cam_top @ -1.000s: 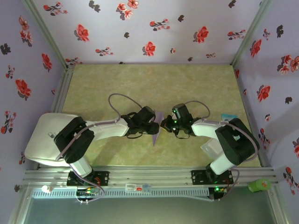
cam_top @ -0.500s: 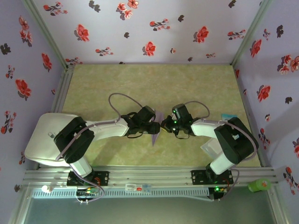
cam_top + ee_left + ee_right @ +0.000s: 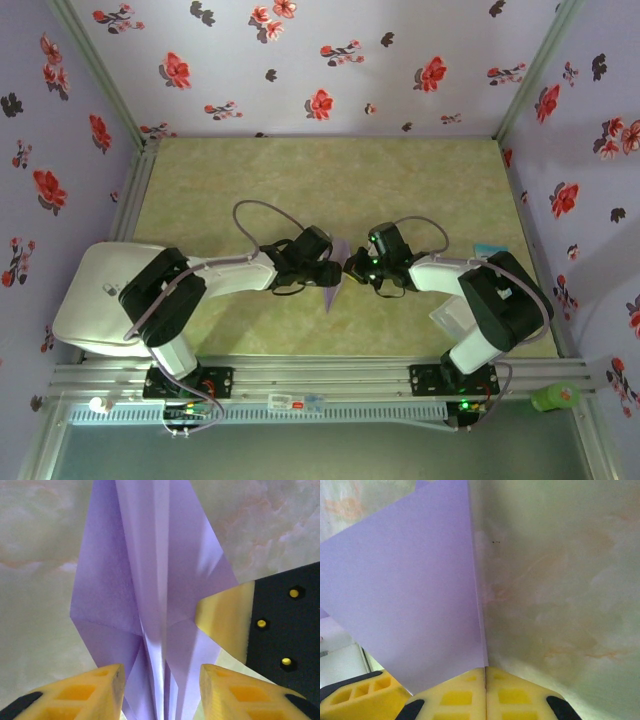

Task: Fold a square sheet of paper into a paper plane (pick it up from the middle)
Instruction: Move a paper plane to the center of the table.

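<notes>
The pale lavender paper plane (image 3: 336,273) stands on edge at the table's middle, between both grippers. In the left wrist view its folded layers and centre crease (image 3: 150,580) run down between my left gripper's (image 3: 160,680) yellow fingers, which stand open on either side with gaps to the paper. My right gripper (image 3: 485,672) is shut, and the plane's edge (image 3: 410,590) runs into the seam between its pads. From above, the left gripper (image 3: 333,270) and the right gripper (image 3: 350,268) face each other, nearly touching. The right gripper's yellow finger (image 3: 225,620) also shows beside the paper.
A small light-blue card (image 3: 488,249) lies at the table's right edge. A whitish translucent square (image 3: 448,318) lies near the right arm's base. Flowered walls enclose the green table (image 3: 300,180) on three sides, with free room behind the grippers.
</notes>
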